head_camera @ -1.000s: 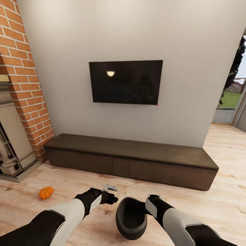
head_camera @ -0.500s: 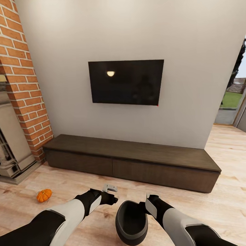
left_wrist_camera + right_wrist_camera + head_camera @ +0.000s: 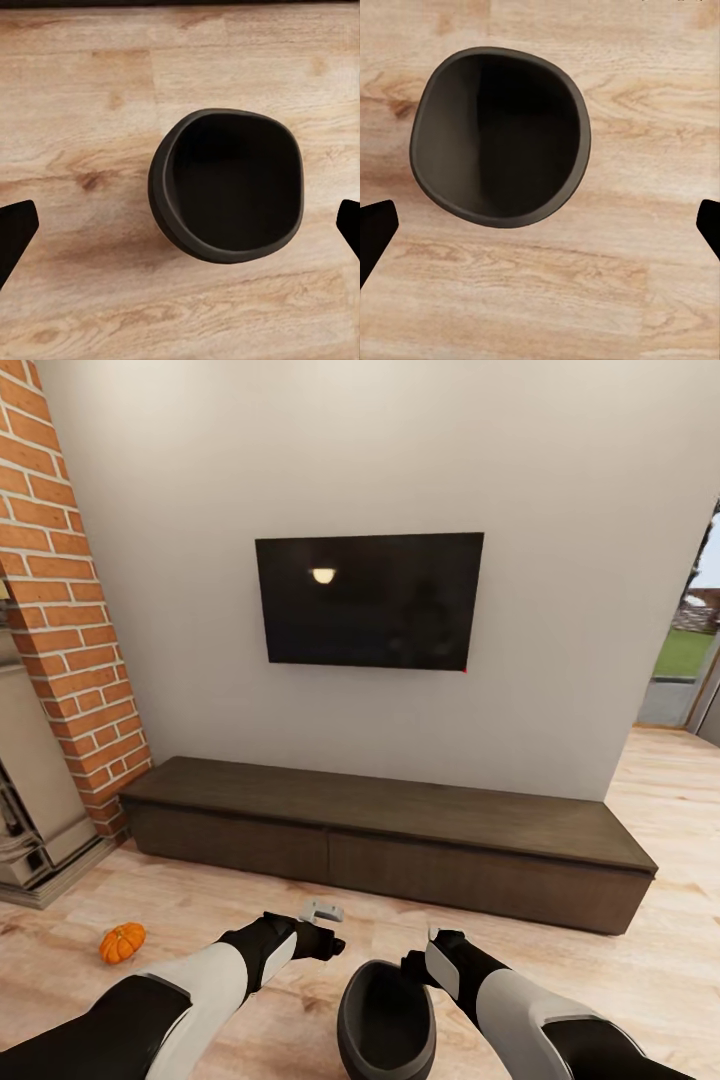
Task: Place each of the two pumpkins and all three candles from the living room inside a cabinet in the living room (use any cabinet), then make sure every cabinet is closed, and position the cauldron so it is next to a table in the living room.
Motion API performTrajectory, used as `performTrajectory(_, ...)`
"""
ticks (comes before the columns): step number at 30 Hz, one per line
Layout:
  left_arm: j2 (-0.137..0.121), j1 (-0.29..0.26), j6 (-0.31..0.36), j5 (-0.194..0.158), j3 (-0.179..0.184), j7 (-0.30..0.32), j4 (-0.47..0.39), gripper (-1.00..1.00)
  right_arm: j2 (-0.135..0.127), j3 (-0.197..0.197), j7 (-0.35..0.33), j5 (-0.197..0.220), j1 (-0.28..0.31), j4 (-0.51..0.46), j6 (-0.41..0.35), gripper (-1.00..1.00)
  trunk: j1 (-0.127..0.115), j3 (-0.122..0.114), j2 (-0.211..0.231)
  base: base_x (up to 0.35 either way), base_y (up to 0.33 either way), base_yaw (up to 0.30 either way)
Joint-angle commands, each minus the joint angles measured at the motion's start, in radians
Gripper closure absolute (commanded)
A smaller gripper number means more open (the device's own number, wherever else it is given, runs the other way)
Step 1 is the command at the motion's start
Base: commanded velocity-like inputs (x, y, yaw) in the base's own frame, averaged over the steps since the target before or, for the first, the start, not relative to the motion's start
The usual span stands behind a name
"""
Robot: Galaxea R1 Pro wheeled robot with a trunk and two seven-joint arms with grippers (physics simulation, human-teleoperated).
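1. In the head view the cabinet (image 3: 390, 840) stood shut against the wall under the television (image 3: 368, 600).
2. One pumpkin (image 3: 122, 942) lay on the floor (image 3: 200, 900), well left of the cabinet's front, near the brick column (image 3: 70, 610).
3. The cauldron (image 3: 386, 1022) sat on the floor in front of the cabinet, between both arms.
4. The wrist views showed the cauldron's (image 3: 227, 185) dark hollow from above.
5. The left gripper (image 3: 180, 225) and right gripper (image 3: 540, 225) were spread wide, holding nothing.

Grey wall (image 3: 560, 560), mounted TV (image 3: 368, 600), brick column (image 3: 70, 590), wooden floor (image 3: 640, 960)
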State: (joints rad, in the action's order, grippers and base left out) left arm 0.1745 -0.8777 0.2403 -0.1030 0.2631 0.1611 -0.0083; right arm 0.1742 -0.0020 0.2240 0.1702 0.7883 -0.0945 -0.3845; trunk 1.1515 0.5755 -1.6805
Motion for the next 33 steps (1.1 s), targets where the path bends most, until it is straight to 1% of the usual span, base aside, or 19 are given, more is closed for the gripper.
performTrajectory(1,0.000,-0.001,0.005,-0.010,0.008,0.001,-0.001,-1.00,0.000,0.000,0.006,0.009,0.000,-0.002,-0.004,-1.00,0.000,0.001,-0.001,0.020,0.000,0.000)
performTrajectory(6,0.000,-0.001,0.008,-0.010,0.008,0.001,-0.001,-1.00,0.000,0.000,0.017,0.010,0.000,-0.001,-0.012,-1.00,0.000,0.001,-0.001,0.005,0.000,0.000)
performTrajectory(10,0.000,-0.001,0.021,-0.010,0.009,0.008,-0.001,-1.00,0.000,0.003,0.076,0.007,0.000,0.002,-0.114,-1.00,0.000,0.001,-0.001,0.000,0.000,0.000)
performTrajectory(12,0.000,-0.001,0.035,-0.007,0.011,0.013,-0.001,-1.00,0.000,0.003,0.099,0.007,0.000,0.002,-0.142,-1.00,0.008,0.007,-0.015,0.000,0.000,0.000)
performTrajectory(14,0.000,-0.001,0.063,0.009,0.012,0.015,-0.002,-1.00,0.000,0.003,0.113,0.006,0.000,0.002,-0.152,-1.00,0.015,0.014,-0.029,0.000,0.000,0.000)
performTrajectory(15,0.000,-0.001,0.086,0.034,0.012,0.015,-0.002,-1.00,0.000,0.003,0.119,0.006,0.000,0.002,-0.155,-1.00,0.019,0.017,-0.036,0.000,0.000,0.000)
performTrajectory(17,0.000,-0.001,0.113,0.098,0.013,0.016,-0.003,-1.00,0.000,0.003,0.126,0.006,0.000,0.002,-0.159,-1.00,0.027,0.023,-0.050,0.000,0.000,0.000)
performTrajectory(20,0.000,-0.001,0.124,0.134,0.013,0.017,-0.004,-1.00,0.000,0.003,0.129,0.006,0.000,0.002,-0.157,-1.00,0.038,0.032,-0.071,0.000,0.000,0.000)
performTrajectory(24,0.000,-0.001,0.129,0.152,0.013,0.021,-0.004,-1.00,0.000,0.001,0.128,0.004,0.000,0.002,-0.148,-1.00,0.054,0.045,-0.099,0.000,0.000,0.000)
performTrajectory(26,0.000,-0.001,0.130,0.156,0.013,0.023,-0.004,-1.00,0.000,0.000,0.122,0.005,0.000,0.001,-0.127,-1.00,0.061,0.051,-0.113,0.000,0.000,0.000)
performTrajectory(29,0.000,-0.001,0.123,0.158,0.013,0.024,-0.004,-1.00,0.000,-0.001,0.115,0.006,0.000,0.001,-0.107,-1.00,0.073,0.061,-0.134,0.000,0.000,0.000)
performTrajectory(33,0.000,-0.001,0.122,0.158,0.013,0.024,-0.004,-1.00,0.000,-0.001,0.115,0.006,0.000,0.001,-0.103,-1.00,0.088,0.073,-0.162,0.000,0.000,-0.057)
